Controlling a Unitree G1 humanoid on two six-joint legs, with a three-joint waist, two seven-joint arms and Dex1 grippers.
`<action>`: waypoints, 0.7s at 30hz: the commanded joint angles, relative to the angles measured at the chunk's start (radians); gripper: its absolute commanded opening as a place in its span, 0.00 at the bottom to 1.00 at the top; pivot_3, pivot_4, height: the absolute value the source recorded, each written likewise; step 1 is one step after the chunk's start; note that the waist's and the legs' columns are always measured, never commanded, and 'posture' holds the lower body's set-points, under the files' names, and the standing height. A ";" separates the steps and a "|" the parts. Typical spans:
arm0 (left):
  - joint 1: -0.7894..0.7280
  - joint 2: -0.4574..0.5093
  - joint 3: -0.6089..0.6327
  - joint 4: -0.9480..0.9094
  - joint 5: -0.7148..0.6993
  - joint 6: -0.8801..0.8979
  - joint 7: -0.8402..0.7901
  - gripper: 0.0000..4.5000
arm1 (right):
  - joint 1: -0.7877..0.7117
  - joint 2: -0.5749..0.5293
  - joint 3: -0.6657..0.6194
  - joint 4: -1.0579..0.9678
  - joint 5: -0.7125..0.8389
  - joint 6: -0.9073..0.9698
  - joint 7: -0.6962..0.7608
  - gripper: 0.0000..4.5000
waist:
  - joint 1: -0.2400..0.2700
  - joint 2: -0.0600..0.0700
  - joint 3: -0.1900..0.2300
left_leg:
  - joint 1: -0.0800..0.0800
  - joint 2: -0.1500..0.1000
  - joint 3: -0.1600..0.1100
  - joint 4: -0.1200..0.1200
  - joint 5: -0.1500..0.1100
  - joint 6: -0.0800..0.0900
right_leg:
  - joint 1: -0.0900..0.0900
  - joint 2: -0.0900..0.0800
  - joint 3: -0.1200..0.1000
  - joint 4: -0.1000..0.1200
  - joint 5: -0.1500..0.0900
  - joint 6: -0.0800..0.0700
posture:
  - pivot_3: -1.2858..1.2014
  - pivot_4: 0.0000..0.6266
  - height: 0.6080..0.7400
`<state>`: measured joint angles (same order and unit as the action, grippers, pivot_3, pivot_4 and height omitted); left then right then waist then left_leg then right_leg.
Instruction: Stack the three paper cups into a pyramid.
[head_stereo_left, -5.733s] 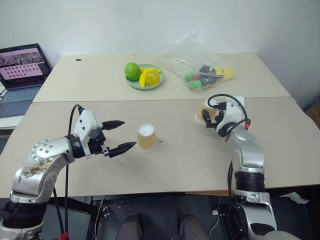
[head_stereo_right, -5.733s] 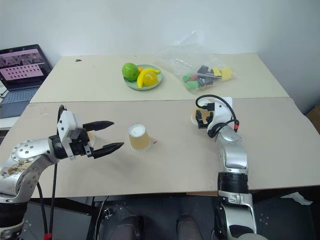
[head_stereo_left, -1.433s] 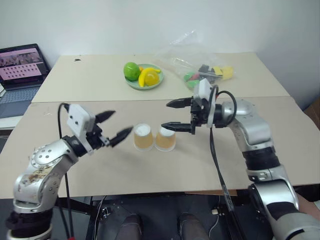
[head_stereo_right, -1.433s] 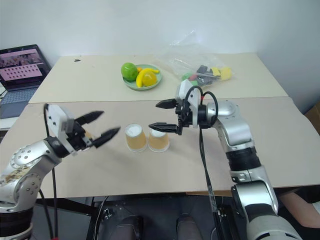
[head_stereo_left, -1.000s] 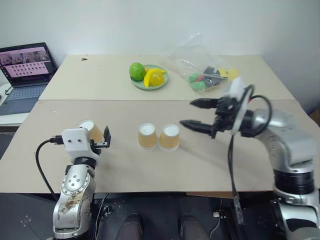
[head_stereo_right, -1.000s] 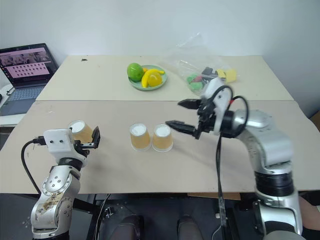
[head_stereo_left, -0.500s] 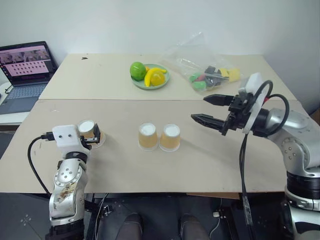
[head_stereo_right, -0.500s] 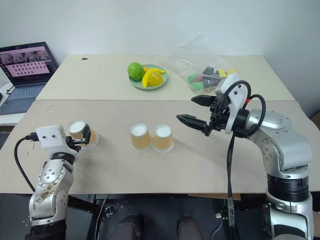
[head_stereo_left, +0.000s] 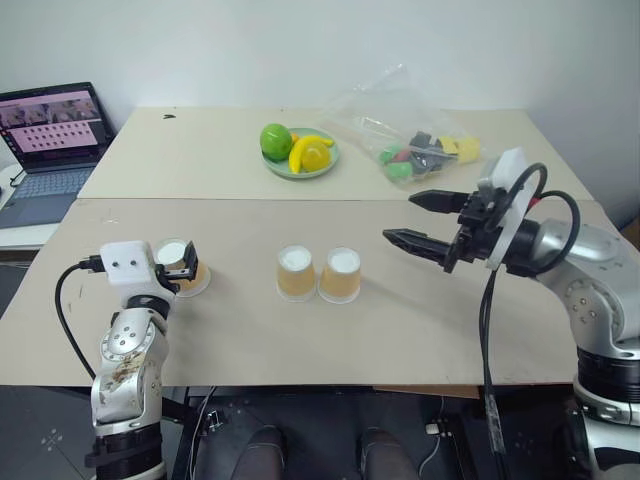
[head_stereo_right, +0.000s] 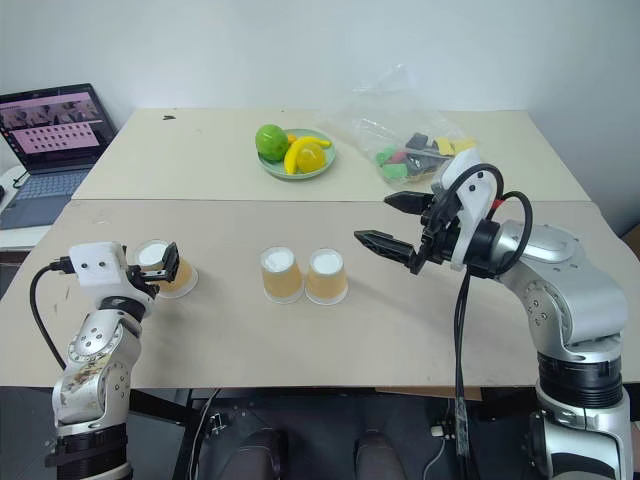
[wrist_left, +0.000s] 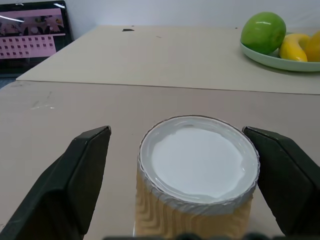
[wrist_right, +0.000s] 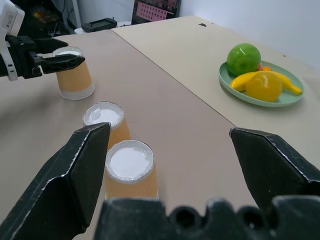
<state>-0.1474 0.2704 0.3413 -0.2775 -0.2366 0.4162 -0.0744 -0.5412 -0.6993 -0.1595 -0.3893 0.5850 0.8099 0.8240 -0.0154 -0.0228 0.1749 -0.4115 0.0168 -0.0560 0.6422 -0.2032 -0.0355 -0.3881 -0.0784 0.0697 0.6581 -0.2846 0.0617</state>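
Two paper cups (head_stereo_left: 295, 273) (head_stereo_left: 341, 274) stand upside down, side by side and touching, in the middle of the near table. The third paper cup (head_stereo_left: 184, 268) stands upside down at the left. My left gripper (wrist_left: 176, 132) is open around it, one finger on each side with a gap between finger and cup wall. My right gripper (head_stereo_left: 399, 216) hovers open and empty to the right of the pair, pointing toward them. The right wrist view shows the pair (wrist_right: 106, 120) (wrist_right: 131, 167) and the third cup (wrist_right: 73, 75) farther off. No cup rests on another.
On the far table there is a green plate (head_stereo_left: 300, 175) with an apple, a banana and a lemon. A clear plastic bag (head_stereo_left: 420, 130) of small toys lies to its right. An open laptop (head_stereo_left: 45, 130) sits off the far left corner.
The right gripper set a second cup beside the middle one, let go and drew back to the right. The left gripper swung out left and came around the third cup.
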 joint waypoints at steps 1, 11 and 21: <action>-0.014 0.015 0.008 -0.013 -0.006 -0.018 -0.010 1.00 | 0.015 -0.027 -0.004 -0.072 0.072 0.005 0.048 0.99 | -0.001 0.000 0.000 | 0.000 0.000 0.000 0.000 0.000 0.000 | 0.000 0.000 0.000 0.000 0.000 0.000 | 0.52 0.24 1.00; -0.014 0.016 0.009 -0.026 -0.012 -0.003 -0.013 1.00 | 0.014 -0.067 0.047 -0.073 0.111 -0.025 0.130 0.99 | 0.000 0.000 0.000 | 0.000 0.000 0.000 0.000 0.000 0.000 | 0.000 0.000 0.000 0.000 0.000 0.000 | 0.52 0.24 1.00; -0.014 0.015 0.022 -0.027 -0.026 0.009 -0.017 1.00 | 0.017 -0.069 0.057 -0.057 0.091 -0.045 0.122 0.99 | 0.000 0.000 0.000 | 0.000 0.000 0.000 0.000 0.000 0.000 | 0.000 0.000 0.000 0.000 0.000 0.000 | 0.52 0.24 1.00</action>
<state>-0.1506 0.2737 0.3461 -0.2737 -0.2446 0.4231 -0.0893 -0.5123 -0.7527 -0.0886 -0.4308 0.6741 0.7935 0.9491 -0.0155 -0.0232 0.1749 -0.4113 0.0168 -0.0560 0.6423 -0.2032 -0.0355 -0.3881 -0.0783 0.0696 0.6581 -0.2846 0.0617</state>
